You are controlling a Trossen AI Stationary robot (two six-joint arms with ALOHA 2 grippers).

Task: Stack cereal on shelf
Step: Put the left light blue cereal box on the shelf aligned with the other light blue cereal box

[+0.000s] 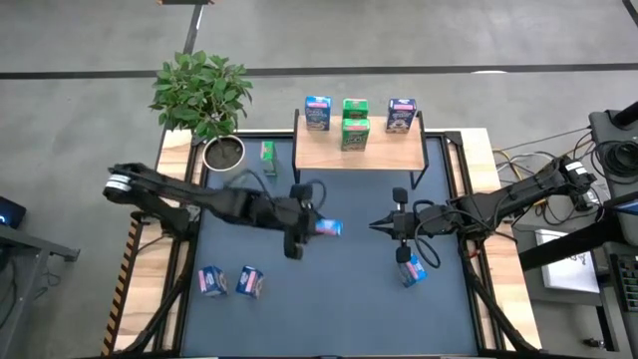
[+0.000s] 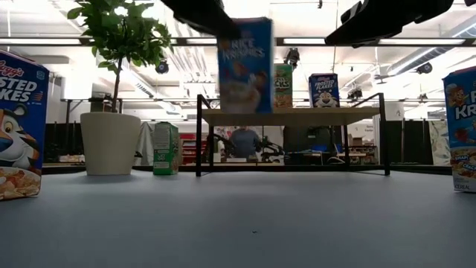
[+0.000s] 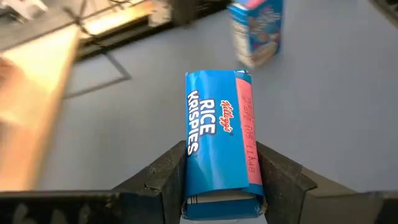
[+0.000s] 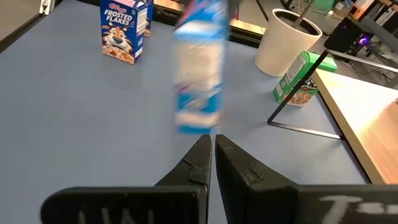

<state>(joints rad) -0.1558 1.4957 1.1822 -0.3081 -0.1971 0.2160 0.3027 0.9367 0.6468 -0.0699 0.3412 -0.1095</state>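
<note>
So the left tool (image 1: 311,227) has a light blue Rice Krispies box (image 1: 328,228) pinched between its two fingers, held up in the air over the middle of the dark blue mat (image 1: 329,309), clear of the surface. In the left wrist view you can see the fingers clamped on both sides of the box's lower end.

The right tool (image 1: 378,225) sits over the mat's right half, pointing toward the held box but apart from it, with its fingers pressed together and nothing between them. Just beside that arm, another light blue box (image 1: 412,269) stands on the mat.

The shelf (image 1: 324,150) is at the far edge of the worktop. There's a blue box (image 1: 317,113) on its left, two green boxes (image 1: 355,125) in the middle, and a dark blue box (image 1: 401,116) on the right.

One more green box (image 1: 267,152) stands left of the shelf, near the potted plant (image 1: 203,95). Two Frosted Flakes boxes (image 1: 230,282) sit close together at the near-left corner of the mat.
</note>
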